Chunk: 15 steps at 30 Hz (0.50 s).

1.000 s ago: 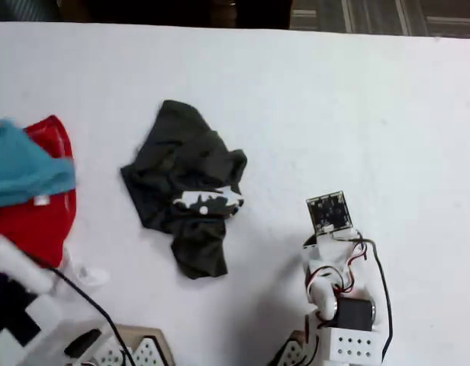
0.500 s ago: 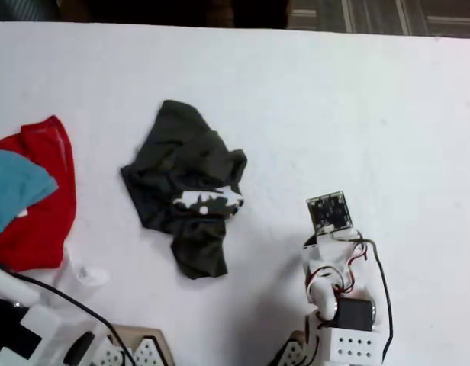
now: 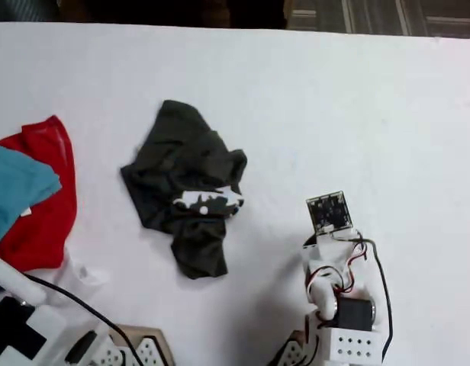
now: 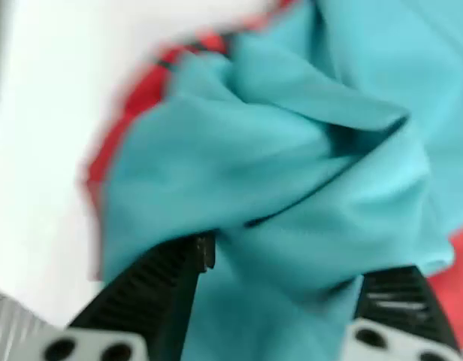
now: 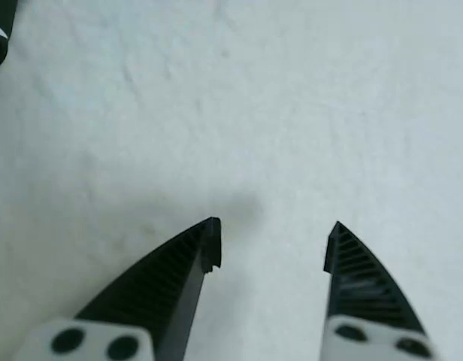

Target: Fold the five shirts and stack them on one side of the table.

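Since a second ago the teal shirt (image 3: 17,191) has slid lower along the left edge of the high view, where it lies on the red shirt (image 3: 52,191); the black shirt (image 3: 185,194) lies crumpled left of centre on the table (image 3: 334,99). In the left wrist view my left pincer (image 4: 284,263) stands open, with teal cloth bunched between its fingers. In the right wrist view my right pincer (image 5: 273,233) is open too, over the white table.

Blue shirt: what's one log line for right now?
left hand: open at blue shirt | right hand: open, empty | black shirt: crumpled
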Each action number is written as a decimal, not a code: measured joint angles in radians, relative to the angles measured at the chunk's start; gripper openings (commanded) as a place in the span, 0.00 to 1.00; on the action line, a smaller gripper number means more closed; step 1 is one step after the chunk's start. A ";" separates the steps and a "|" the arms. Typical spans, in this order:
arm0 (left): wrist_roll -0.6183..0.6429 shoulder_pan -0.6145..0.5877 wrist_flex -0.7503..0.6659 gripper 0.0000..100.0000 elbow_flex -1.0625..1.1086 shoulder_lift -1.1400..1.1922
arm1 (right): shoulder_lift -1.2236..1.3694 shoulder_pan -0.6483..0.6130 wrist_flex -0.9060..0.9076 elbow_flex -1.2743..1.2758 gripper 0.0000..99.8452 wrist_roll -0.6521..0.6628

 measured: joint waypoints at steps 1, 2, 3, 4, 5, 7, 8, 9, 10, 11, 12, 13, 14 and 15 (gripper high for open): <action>0.031 0.005 0.000 0.32 -0.037 -0.012 | 0.000 0.000 0.000 0.000 0.22 0.000; 0.061 0.009 0.000 0.32 -0.074 -0.026 | 0.000 0.000 0.000 0.000 0.22 0.000; 0.091 0.017 0.000 0.32 -0.109 -0.041 | 0.000 0.000 0.000 0.000 0.22 0.000; 0.112 0.026 0.000 0.32 -0.138 -0.055 | 0.000 0.000 0.000 0.000 0.22 0.000; 0.129 0.038 0.000 0.32 -0.163 -0.071 | 0.000 0.000 0.000 0.000 0.22 0.000; 0.147 0.075 0.012 0.32 -0.204 -0.100 | 0.000 0.000 0.000 0.000 0.22 0.000; 0.152 0.098 0.025 0.32 -0.218 -0.117 | 0.000 0.000 0.000 0.000 0.22 0.000; 0.157 0.124 0.044 0.32 -0.227 -0.133 | 0.000 0.000 0.000 0.000 0.22 0.000; 0.157 0.152 0.064 0.32 -0.229 -0.150 | 0.000 0.000 0.000 0.000 0.22 0.000; 0.158 0.181 0.087 0.32 -0.229 -0.167 | 0.000 0.000 0.000 0.000 0.22 0.000; 0.158 0.213 0.115 0.32 -0.229 -0.181 | 0.000 0.000 0.000 0.000 0.22 0.000; 0.158 0.244 0.149 0.32 -0.229 -0.193 | 0.000 0.000 0.000 0.000 0.22 0.000; 0.158 0.278 0.187 0.32 -0.229 -0.204 | 0.000 0.000 0.000 0.000 0.22 0.000; 0.158 0.311 0.227 0.32 -0.226 -0.212 | 0.000 0.000 0.000 0.000 0.22 0.000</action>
